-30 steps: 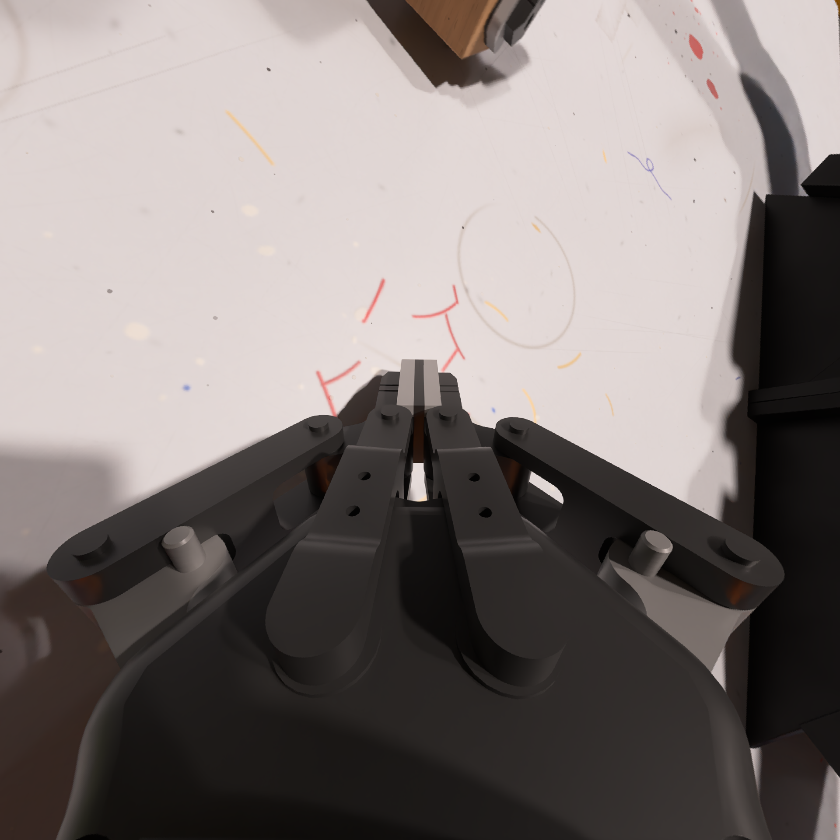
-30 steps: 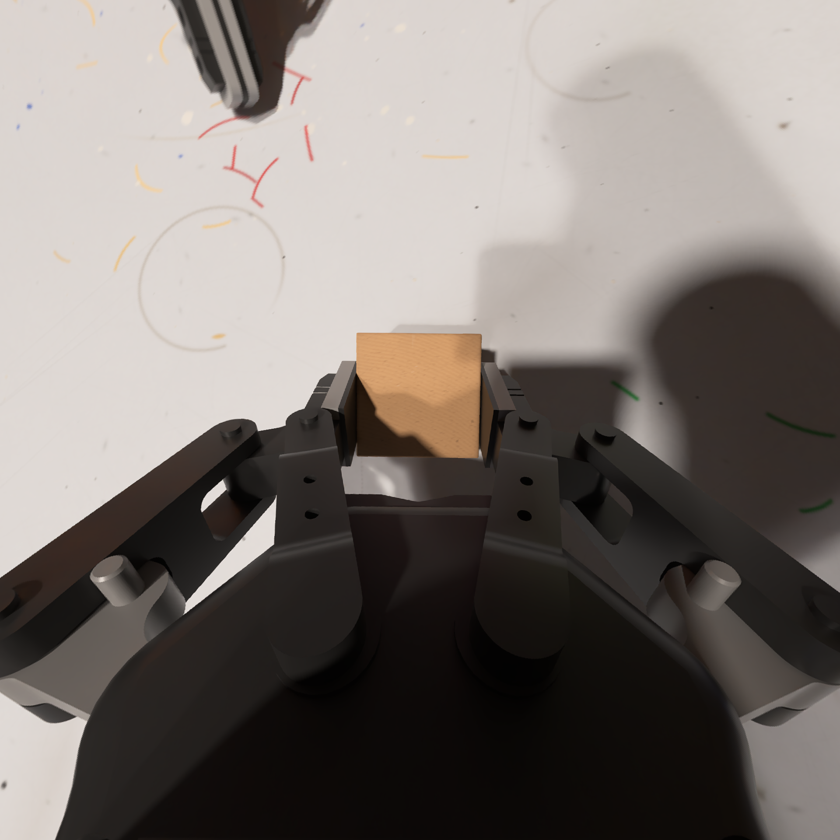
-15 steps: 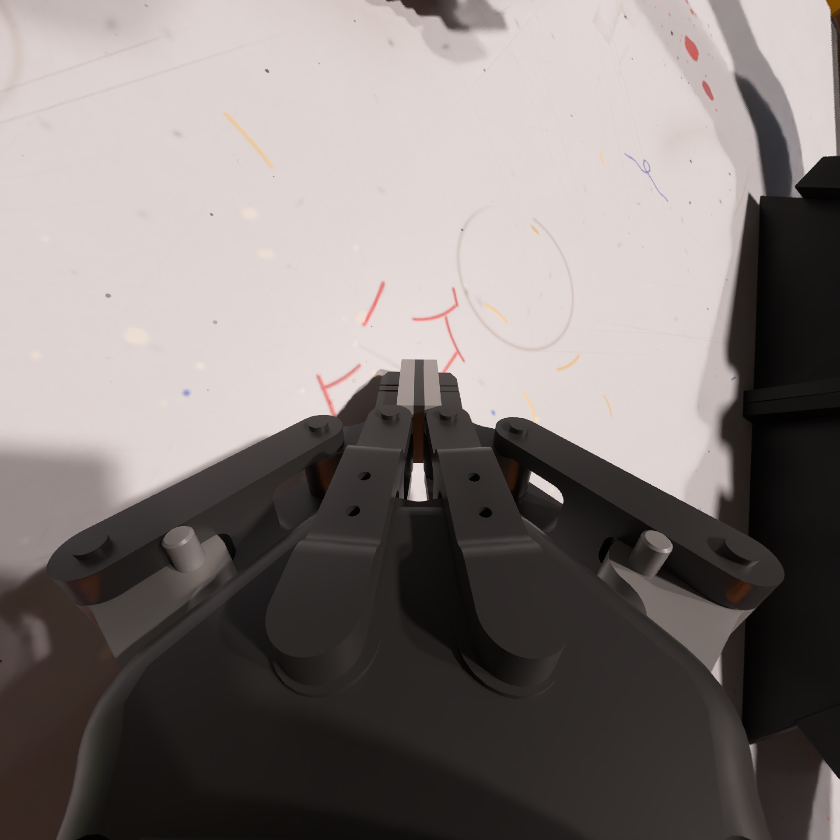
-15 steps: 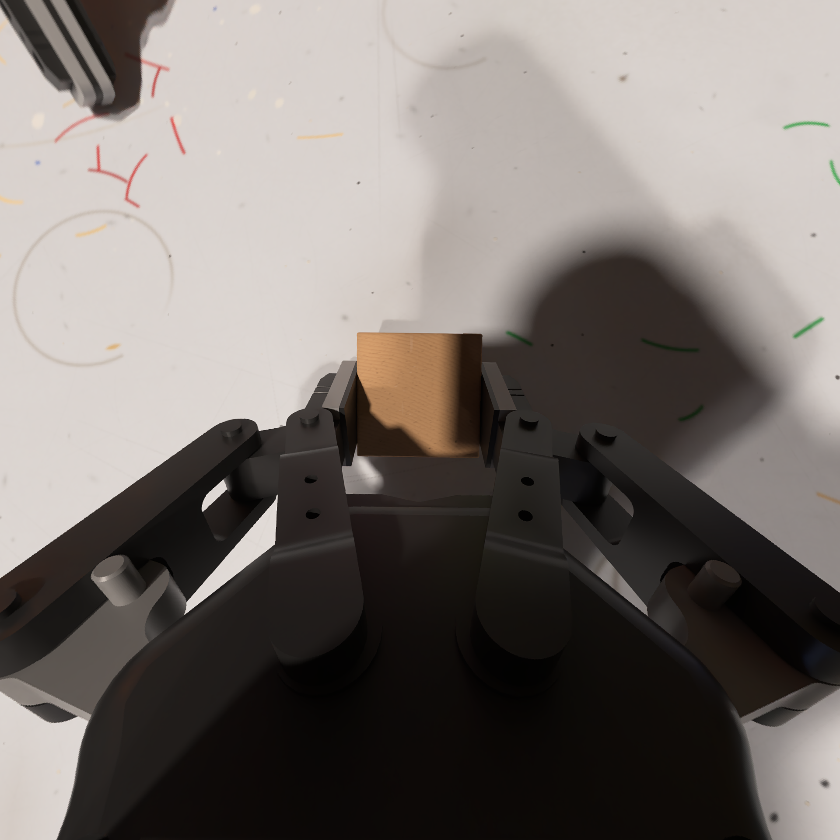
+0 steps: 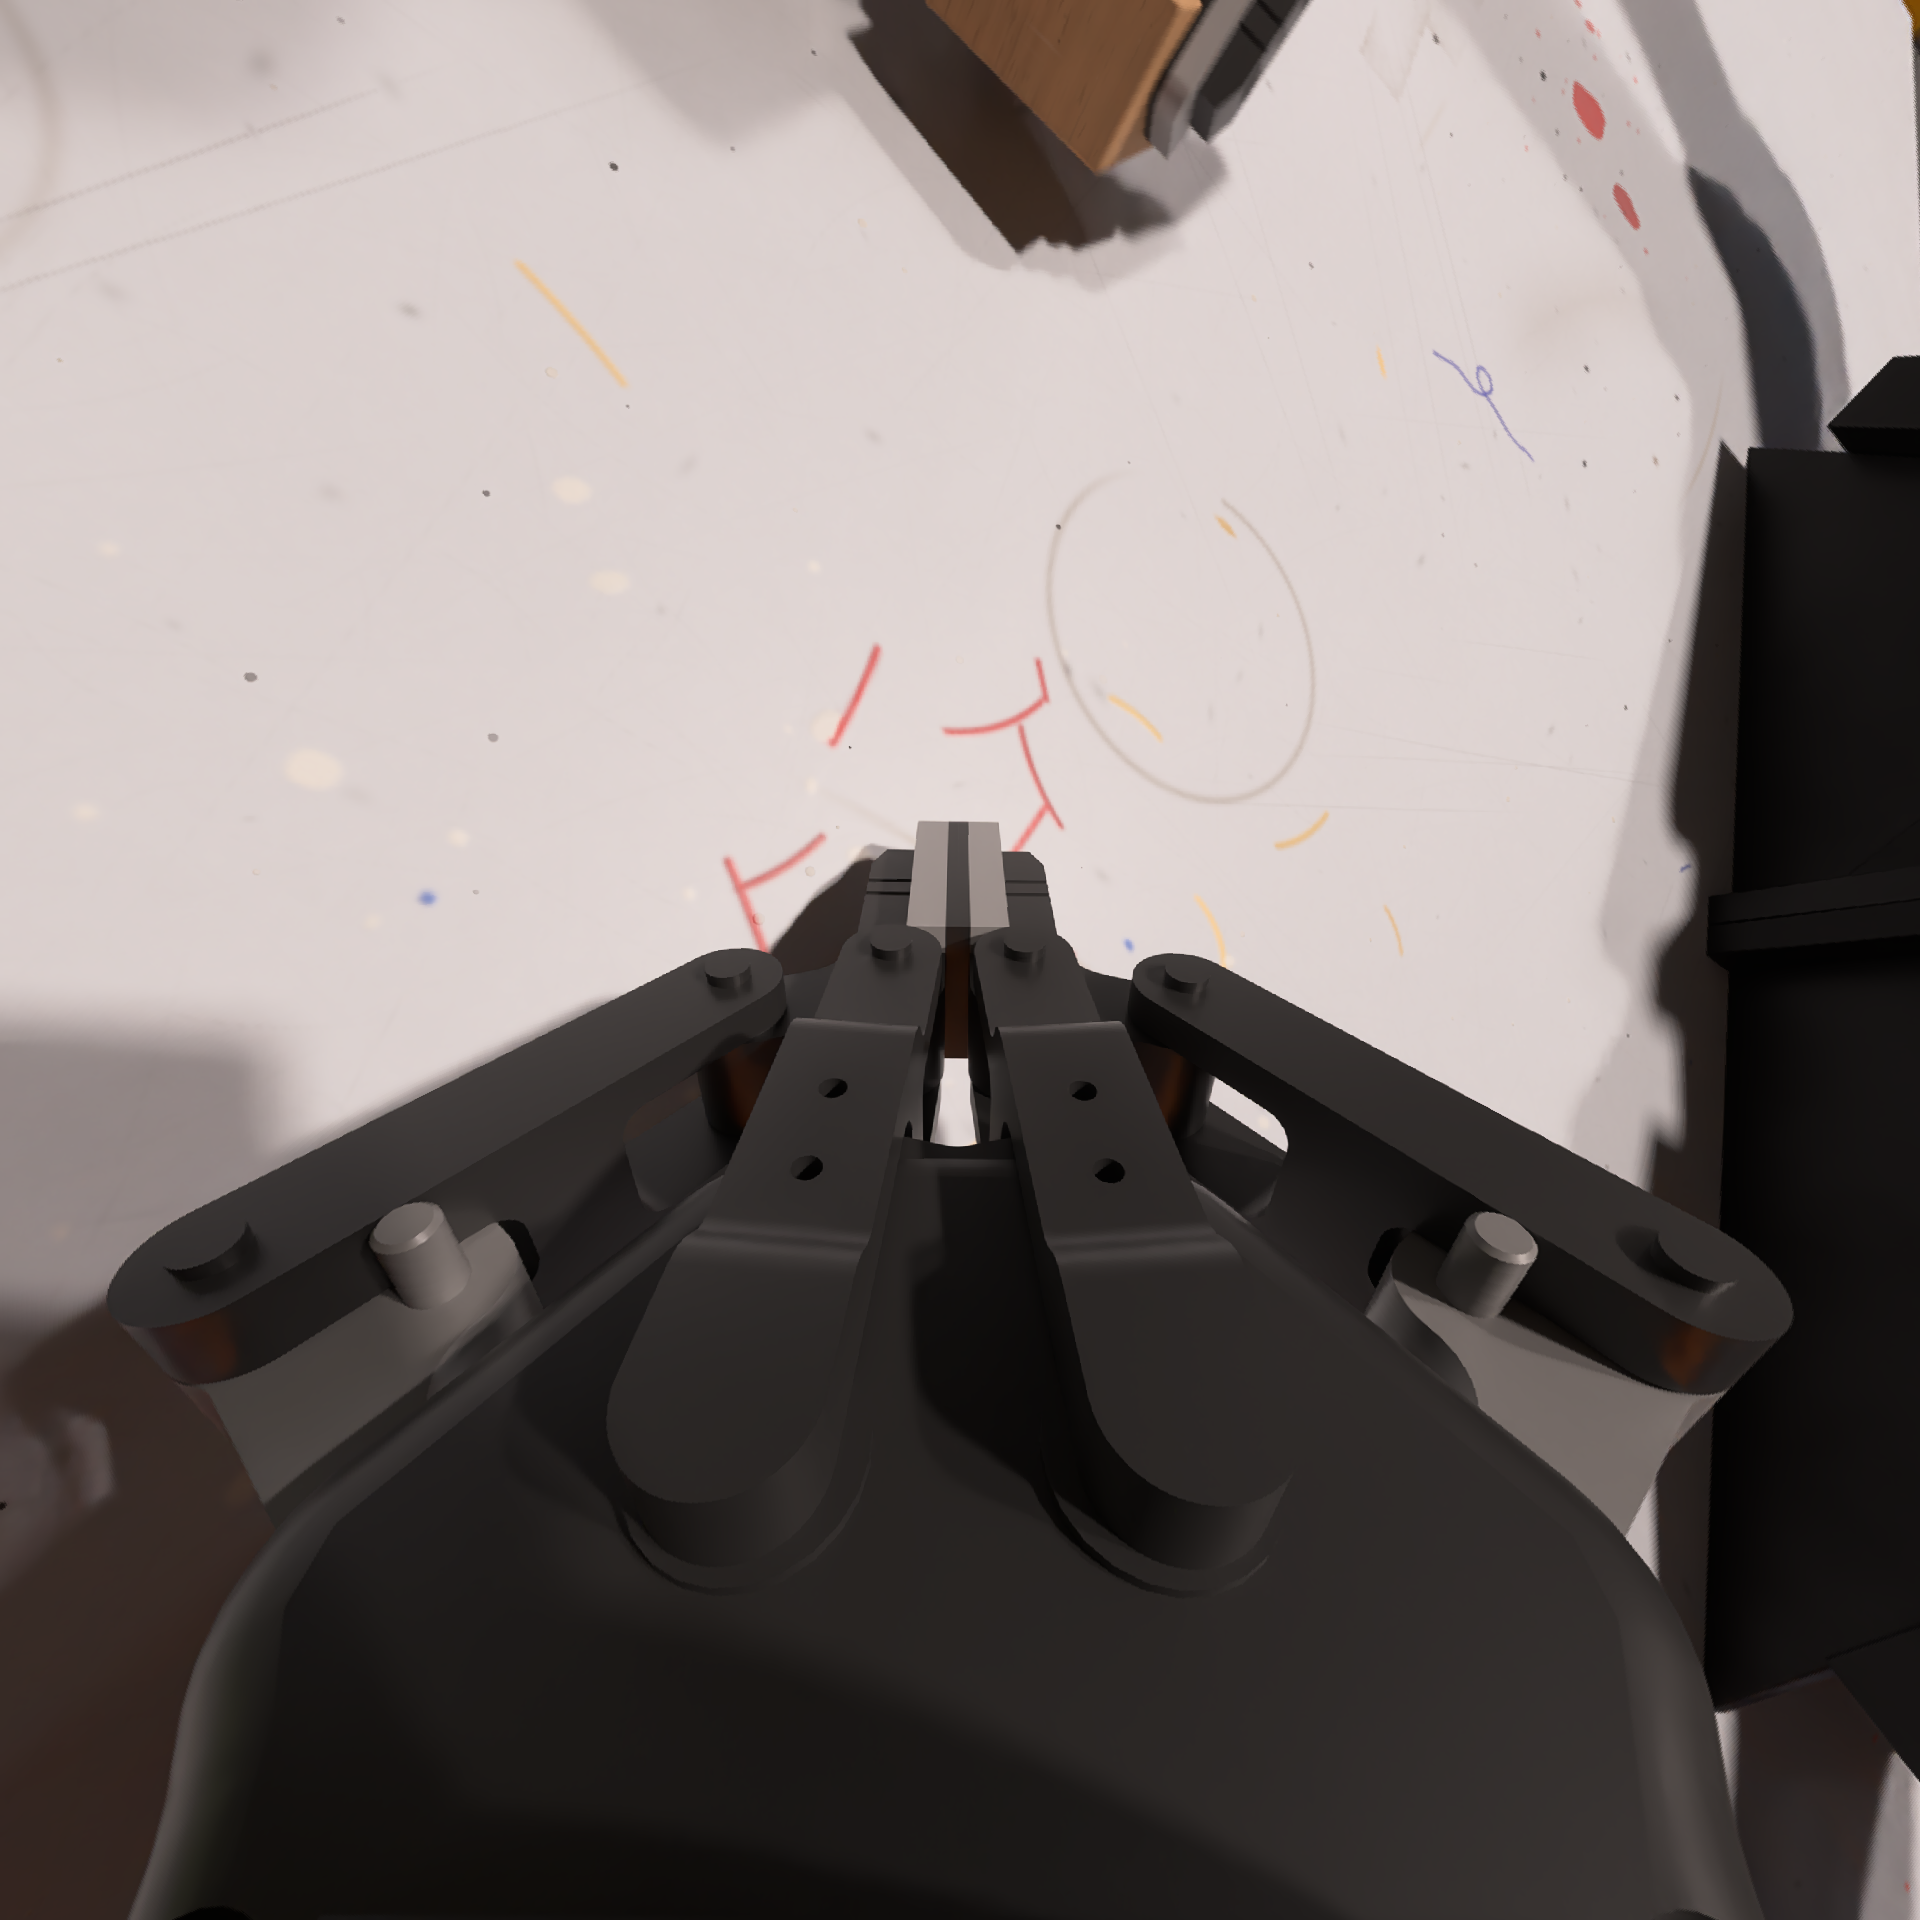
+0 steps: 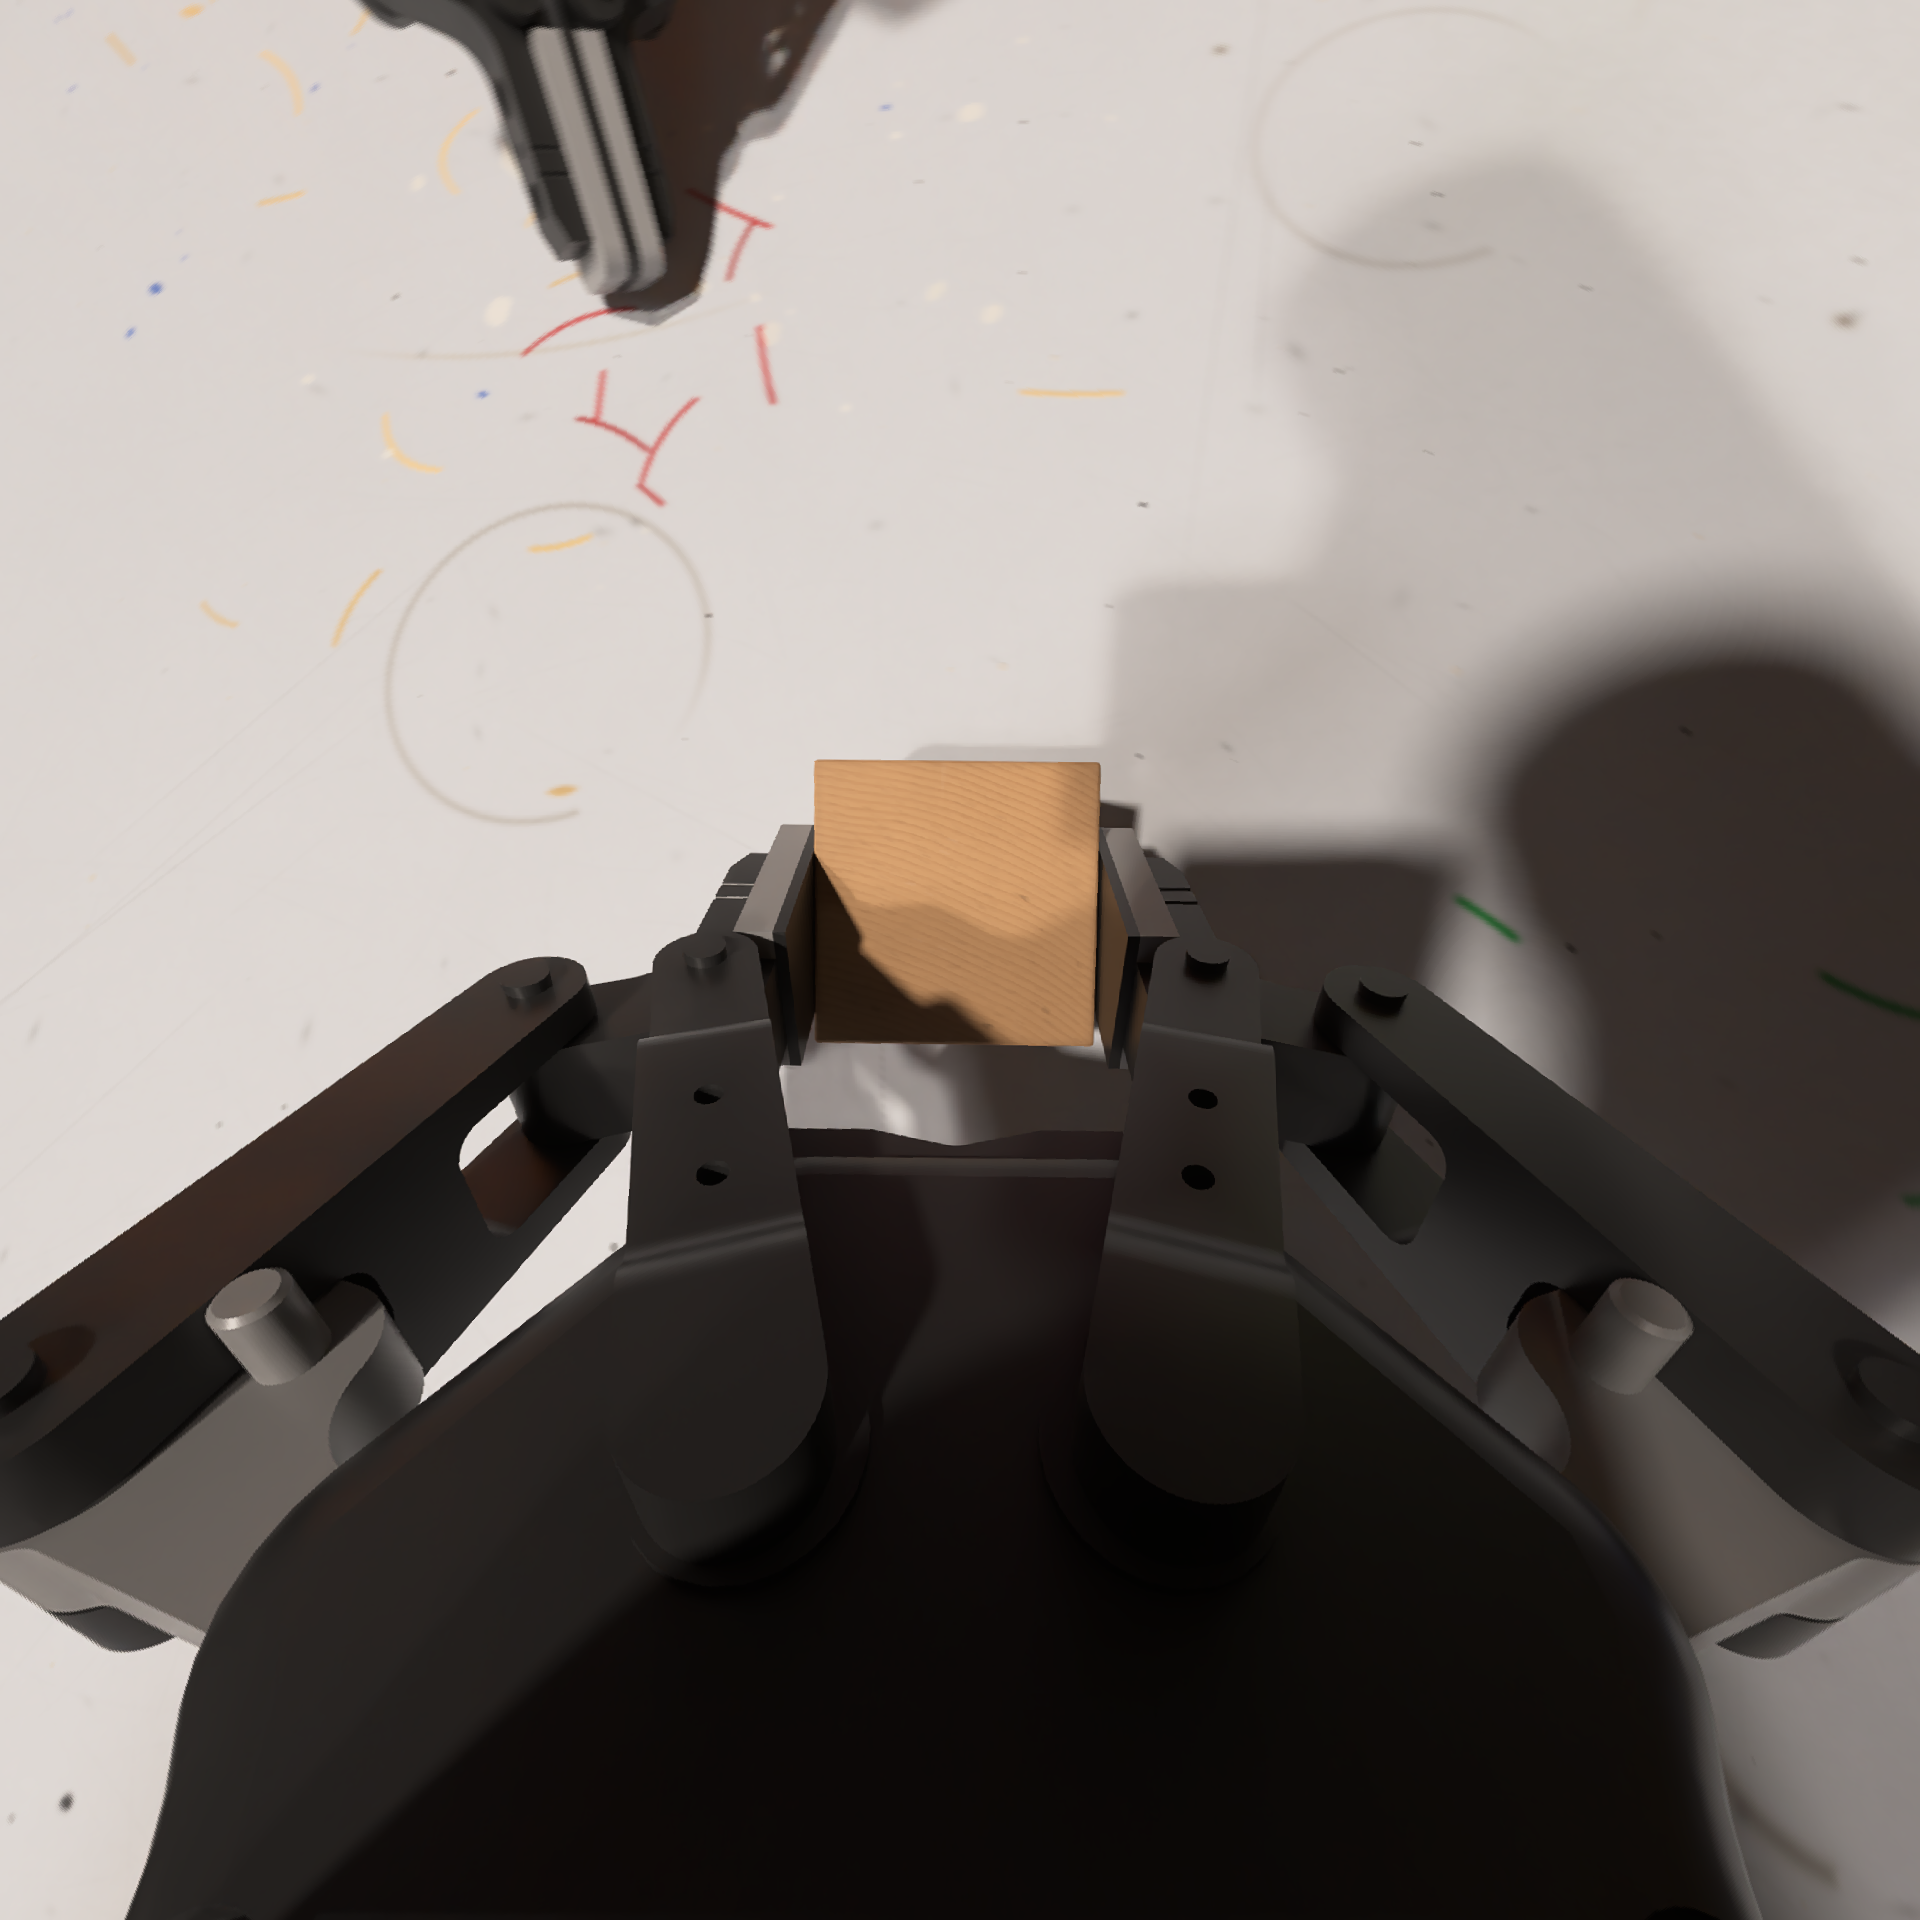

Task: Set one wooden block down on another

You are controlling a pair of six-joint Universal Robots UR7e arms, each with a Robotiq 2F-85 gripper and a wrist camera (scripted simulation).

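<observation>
Right tool (image 6: 956,935): closed on a wooden block (image 6: 956,902), one finger flat against each side face, block square between them and clear of the tabletop (image 6: 1039,540), judging by the shadow lying offset beyond it. Grain face toward the camera, half in shade.

Left tool (image 5: 957,873): fingers pressed together, nothing between them, hanging low over red pen marks (image 5: 997,727). From the right wrist view it shows ahead and to the left of the right tool.

Second block: not visible in either view. Cannot tell where it lies.

Step in hand (judgement): carry phase; the block is held, the base block is yet to be found. To do it well:
- keep the grip as is; the side faces look evenly seated, no tilt seen
- bring the base block into view ahead of the fingers before lowering
- line up the faces, descend straight, release only once the underside rests flat
- keep clear of the left tool, which sits near the travel path.

Surface: white tabletop, flat, scribbled with red, orange, green and blue strokes, specks, and a faint ring (image 6: 551,665) ahead-left of the right tool. Heavy arm shadows ahead-right. A black fixture (image 5: 1829,935) stands to the right of the left tool.
</observation>
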